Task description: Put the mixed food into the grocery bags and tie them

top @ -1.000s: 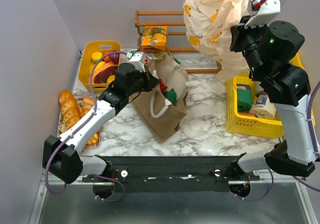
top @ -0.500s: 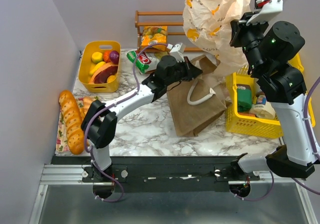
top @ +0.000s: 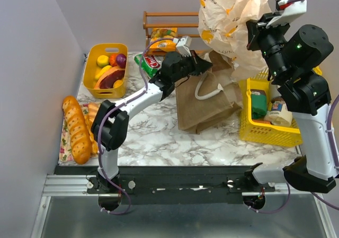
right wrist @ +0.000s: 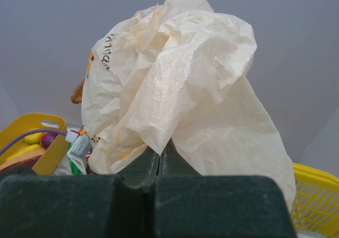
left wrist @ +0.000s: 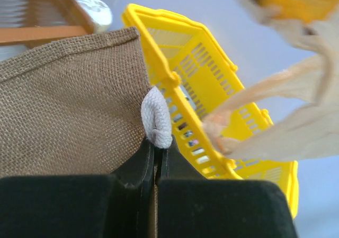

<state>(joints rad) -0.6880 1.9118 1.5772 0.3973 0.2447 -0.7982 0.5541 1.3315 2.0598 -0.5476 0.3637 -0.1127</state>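
**Both bags gripped near the yellow basket**

Holds the white handle (left wrist: 156,116) of the jute tote (top: 204,103) in the left claw (left wrist: 154,154), closed fully on the cord, with the tote held upright just beside the yellow basket (top: 267,134). Holds the peach plastic bag (right wrist: 175,89) high above that basket in the right claw (right wrist: 160,154), closed tight on a thin fold. Probably stiff and rough for the tote, so better to take it at the handle or rim. Probably very light, soft and slippery for the plastic, so better to grip it at the loops.

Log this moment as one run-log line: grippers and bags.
left gripper: shut on white handle of jute tote | right gripper: shut on plastic bag, hanging in air | jute tote: held upright, beside yellow basket
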